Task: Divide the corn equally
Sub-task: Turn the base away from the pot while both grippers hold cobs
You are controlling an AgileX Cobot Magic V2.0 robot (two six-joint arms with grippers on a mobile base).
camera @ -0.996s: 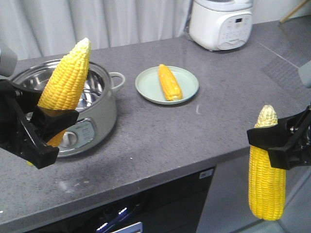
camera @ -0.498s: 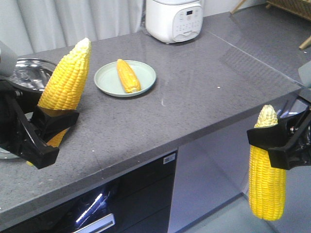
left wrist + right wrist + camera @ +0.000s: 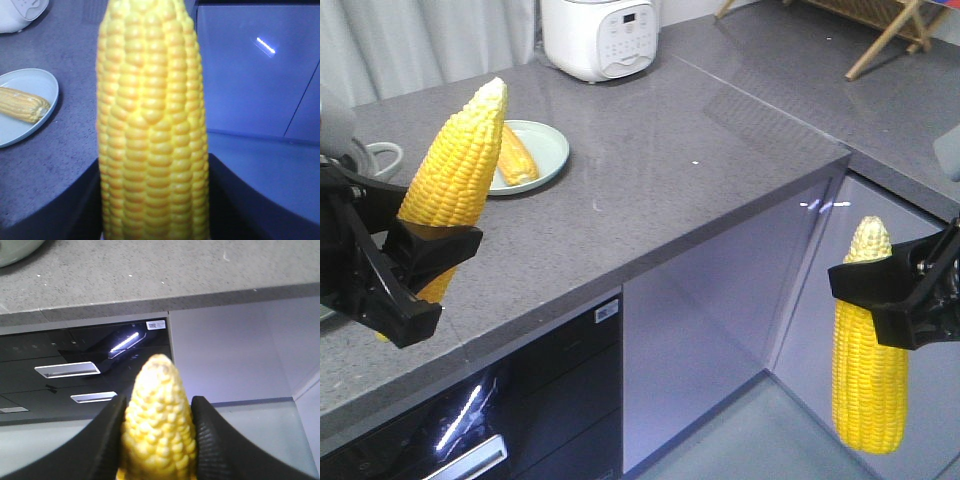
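Observation:
My left gripper is shut on a bright yellow corn cob, held tip-up and leaning right over the counter's front left. The left wrist view shows that cob filling the middle, with a dark finger on each side. My right gripper is shut on a second cob, which hangs upright off the counter in front of the cabinets; the right wrist view shows its pale tip between the black fingers. A third cob lies on a pale green plate.
A white rice cooker stands at the back of the grey countertop. A pot handle shows at the left edge. A black oven front and lilac cabinet doors sit below. A wooden rack is far right.
The whole scene has slid left in the front view: plate, cooker and pot moved left, and the counter's right corner and cabinets came into view. Both grippers keep their cobs, unmoved in frame.

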